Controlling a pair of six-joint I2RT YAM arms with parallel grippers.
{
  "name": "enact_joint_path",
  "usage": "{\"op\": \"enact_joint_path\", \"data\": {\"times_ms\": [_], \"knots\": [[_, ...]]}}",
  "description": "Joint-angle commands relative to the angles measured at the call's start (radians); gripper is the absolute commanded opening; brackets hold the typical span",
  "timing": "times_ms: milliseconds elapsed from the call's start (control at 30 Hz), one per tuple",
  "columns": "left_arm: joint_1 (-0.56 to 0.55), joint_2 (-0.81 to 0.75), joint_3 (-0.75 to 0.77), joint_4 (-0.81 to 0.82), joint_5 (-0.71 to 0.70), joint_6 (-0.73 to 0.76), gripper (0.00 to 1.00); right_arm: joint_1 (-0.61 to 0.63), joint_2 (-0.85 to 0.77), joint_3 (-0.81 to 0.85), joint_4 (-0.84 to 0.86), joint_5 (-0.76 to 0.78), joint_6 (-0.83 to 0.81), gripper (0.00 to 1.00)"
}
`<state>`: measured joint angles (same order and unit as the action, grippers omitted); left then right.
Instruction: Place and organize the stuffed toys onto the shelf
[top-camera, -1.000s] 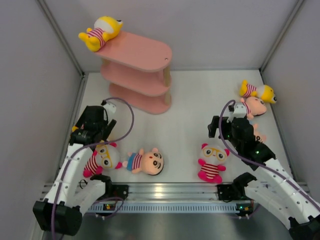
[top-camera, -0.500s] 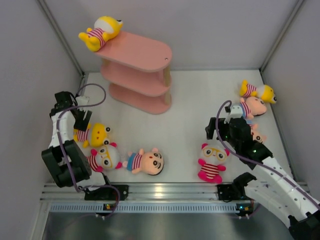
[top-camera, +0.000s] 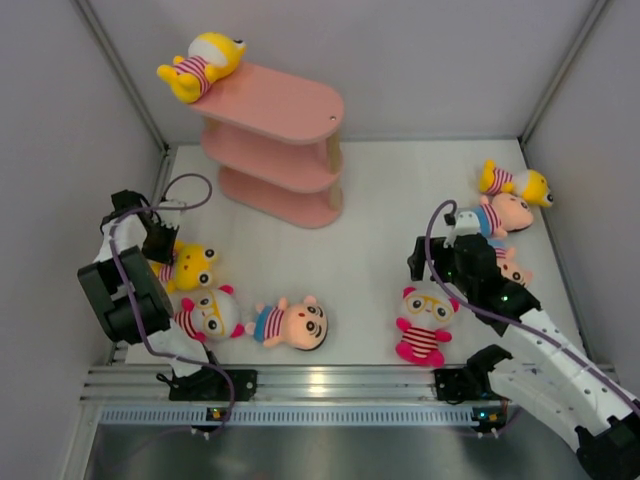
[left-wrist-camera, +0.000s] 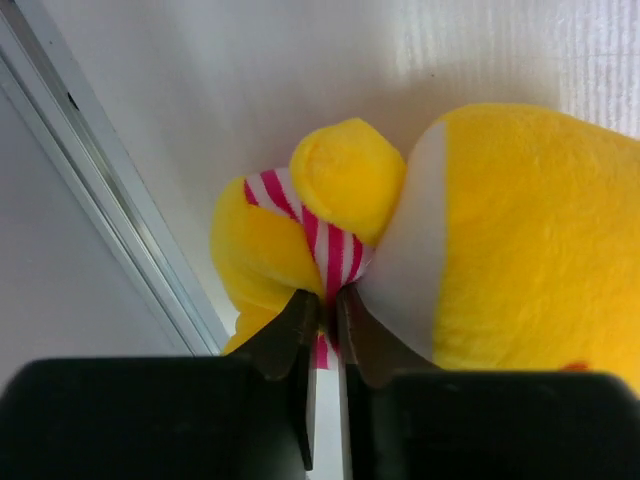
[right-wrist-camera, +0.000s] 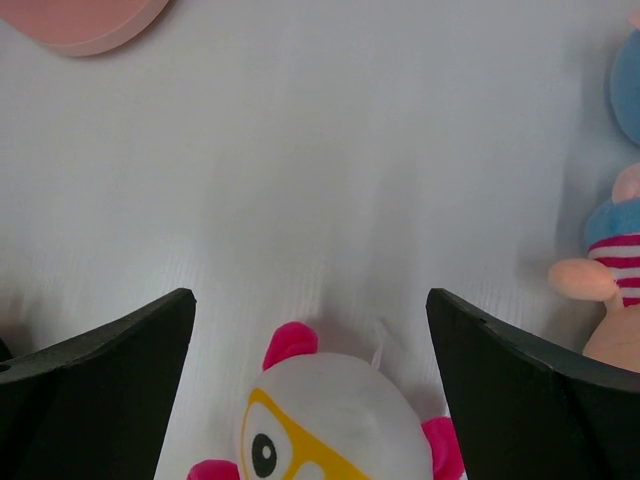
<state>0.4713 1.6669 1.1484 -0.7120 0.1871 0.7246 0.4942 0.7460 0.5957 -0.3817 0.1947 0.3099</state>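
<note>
Heads up: your left gripper is pinched tight on the striped shirt of the yellow plush doll. That doll lies on the white table, in front of the pink three-tier shelf and off to its left. Your right gripper has its jaws spread wide and hangs over the pink-and-white plush doll with glasses, in front of the shelf and to its right. One yellow striped doll lies on the shelf's top board, at its left end. A peach-faced doll lies straight in front of the shelf, well apart from it.
</note>
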Motion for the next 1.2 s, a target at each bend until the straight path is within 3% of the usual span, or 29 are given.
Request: {"op": "enact_joint_path", "data": {"times_ms": [0, 133, 267, 400, 467, 633, 733, 867, 1167], "knots": [[0.001, 0.014, -0.039, -0.024, 0.093, 0.003, 0.04, -0.005, -0.026, 0.019, 0.038, -0.038, -0.020, 0.99], [0.001, -0.137, -0.087, -0.032, 0.149, -0.086, 0.01, -0.003, -0.082, 0.026, 0.089, -0.161, -0.057, 0.99], [0.001, -0.320, -0.107, -0.035, 0.228, -0.211, 0.01, 0.018, -0.117, 0.036, 0.203, -0.306, -0.058, 0.91], [0.001, -0.461, -0.079, -0.076, 0.282, -0.335, 0.01, 0.110, -0.060, 0.065, 0.348, -0.334, -0.009, 0.86], [0.001, -0.516, -0.032, -0.133, 0.304, -0.361, 0.01, 0.203, 0.025, 0.104, 0.432, -0.319, -0.008, 0.85], [0.001, -0.619, 0.066, -0.247, 0.397, -0.421, 0.01, 0.475, 0.329, 0.309, 0.458, -0.278, -0.090, 0.88], [0.001, -0.653, 0.128, -0.303, 0.448, -0.458, 0.01, 0.552, 0.479, 0.447, 0.512, -0.320, -0.091, 0.91], [0.001, -0.687, 0.181, -0.349, 0.523, -0.491, 0.01, 0.569, 0.642, 0.591, 0.622, -0.458, -0.006, 0.95], [0.000, -0.711, 0.211, -0.394, 0.653, -0.531, 0.01, 0.595, 0.915, 0.801, 0.728, -0.537, 0.118, 0.97]]}}
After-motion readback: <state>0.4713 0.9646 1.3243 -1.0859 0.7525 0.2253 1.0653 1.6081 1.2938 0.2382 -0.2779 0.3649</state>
